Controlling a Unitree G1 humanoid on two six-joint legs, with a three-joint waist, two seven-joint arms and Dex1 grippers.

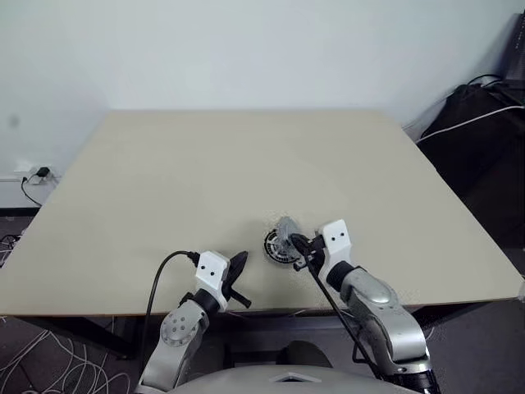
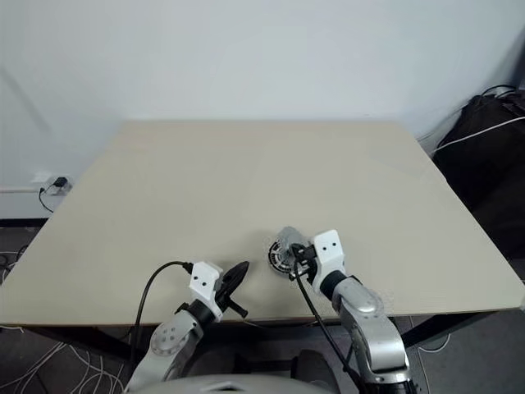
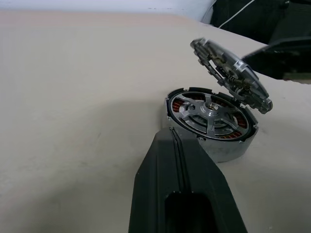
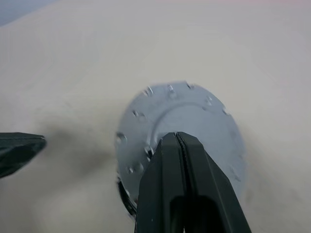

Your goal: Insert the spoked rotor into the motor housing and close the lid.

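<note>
The motor housing (image 3: 221, 145) sits on the tan table near its front edge, with copper windings showing around the rim. The spoked rotor (image 3: 210, 112) lies seated inside it, silver spokes up. The pale grey lid (image 3: 232, 74) stands tilted over the housing's far side, patterned face toward the rotor and smooth face (image 4: 194, 116) toward my right gripper (image 4: 177, 140). That gripper is shut, and its tips are against the lid's smooth back. My left gripper (image 3: 173, 133) is shut too, with nothing in it, a short way left of the housing (image 1: 277, 249).
The table (image 1: 246, 164) stretches bare beyond the housing. Its front edge runs just below both grippers. A black bag (image 1: 484, 115) with a white cable lies on the floor at the back right. A power outlet is on the wall and loose cables are on the floor at the left.
</note>
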